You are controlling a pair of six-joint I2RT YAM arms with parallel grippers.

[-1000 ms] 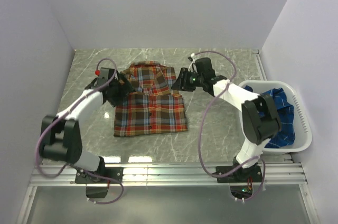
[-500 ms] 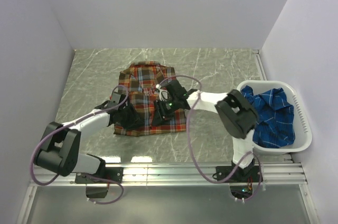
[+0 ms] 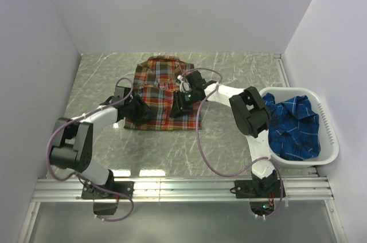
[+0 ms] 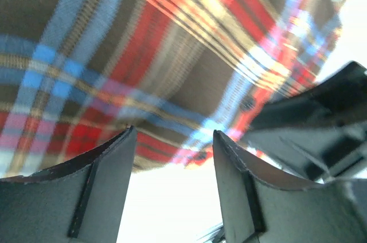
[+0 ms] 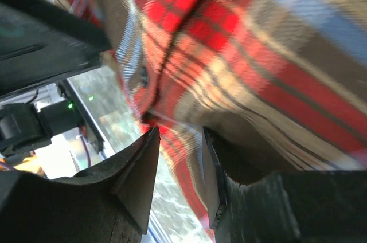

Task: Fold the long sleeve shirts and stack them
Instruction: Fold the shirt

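Marble-patterned table (image 3: 229, 134), bearing one red-orange plaid shirt (image 3: 155, 82) laid flat at centre, collar towards the far wall; at the right edge, one white plastic basket (image 3: 330, 134) containing one crumpled blue plaid shirt (image 3: 295, 131). Left gripper (image 3: 143, 111), over the red-orange shirt's lower left part: jaws apart, a bright bare gap between them, plaid cloth just past the tips. Right gripper (image 3: 179, 105), over the same shirt's right half: jaws narrowly spaced against the cloth, pinching or not cannot be told.
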